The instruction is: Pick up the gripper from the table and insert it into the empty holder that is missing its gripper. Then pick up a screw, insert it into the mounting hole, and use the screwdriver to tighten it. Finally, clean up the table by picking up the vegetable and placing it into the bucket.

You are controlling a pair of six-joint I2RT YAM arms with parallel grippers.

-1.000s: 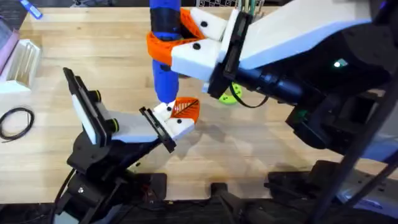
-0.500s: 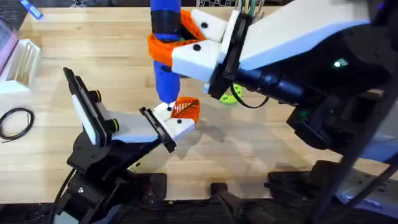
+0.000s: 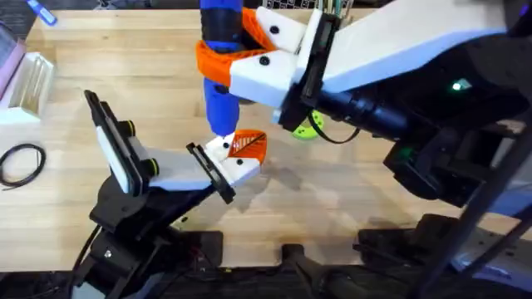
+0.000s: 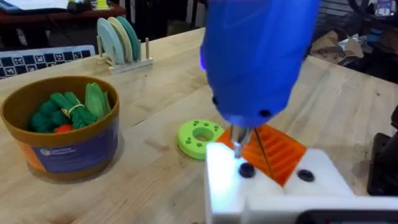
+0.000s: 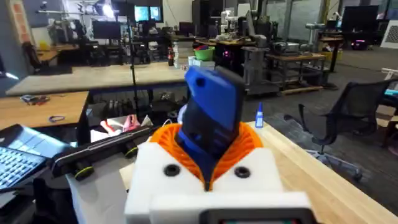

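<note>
Unmoved, screwdriver [image 3: 221,58] stands clamped in right jaws over holder [image 4: 224,177].

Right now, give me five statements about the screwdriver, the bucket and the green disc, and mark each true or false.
1. The right gripper holds the screwdriver upright. True.
2. The screwdriver's bit points down at the white holder beside the orange gripper. True.
3. The bucket is empty. False: green toy vegetables lie in it.
4. The green disc sits inside the bucket. False: it lies on the table beside it.
5. The screwdriver lies flat on the table. False: it is held upright over the holder.
</note>
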